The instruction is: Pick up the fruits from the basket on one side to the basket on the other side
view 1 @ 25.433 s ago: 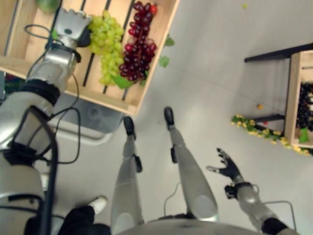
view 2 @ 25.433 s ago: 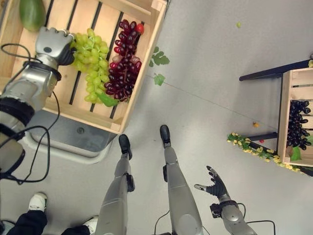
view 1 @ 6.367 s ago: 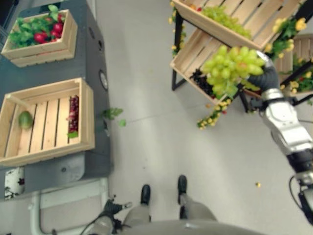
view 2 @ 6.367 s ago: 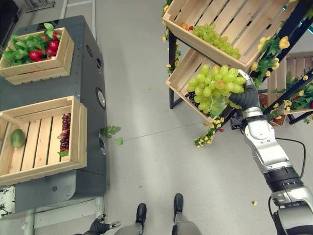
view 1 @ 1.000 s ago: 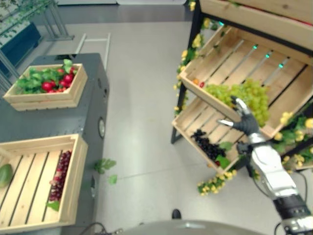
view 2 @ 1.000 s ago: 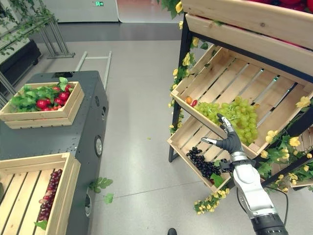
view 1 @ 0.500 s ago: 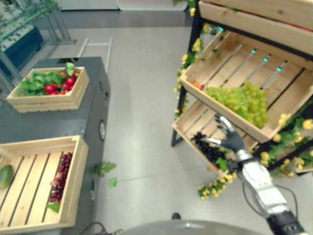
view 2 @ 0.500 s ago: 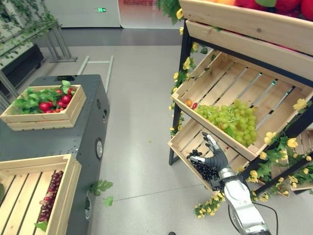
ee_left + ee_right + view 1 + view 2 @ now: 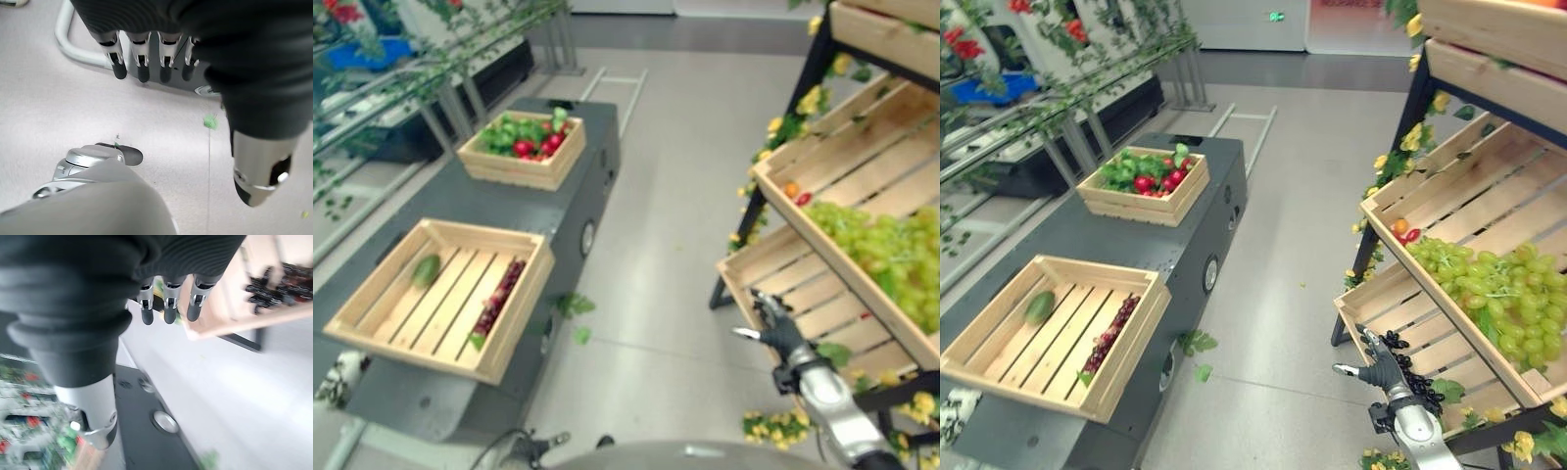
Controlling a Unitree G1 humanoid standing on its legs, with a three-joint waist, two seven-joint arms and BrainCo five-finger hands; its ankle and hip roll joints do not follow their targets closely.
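Hovering empty, my right hand (image 9: 1383, 373) has its fingers (image 9: 167, 311) spread open just in front of the lower slatted wooden shelf crate (image 9: 1386, 311), near the dark grapes (image 9: 1417, 379). Green grapes (image 9: 1489, 287), a knobbly elongated heap, lie along the slope of the middle shelf crate (image 9: 1449, 210). Red grapes (image 9: 1108, 337) run lengthwise along the slats of the near crate (image 9: 1126, 361) on the grey desk (image 9: 1190, 245). Left hand (image 9: 161, 44): fingers straight, holding nothing, over the floor.

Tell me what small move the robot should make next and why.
Probably turn toward the near crate on the grey cart. Both the right robot hand and left robot hand are open and empty, the green grapes already lie on the shelf, and red grapes remain there.
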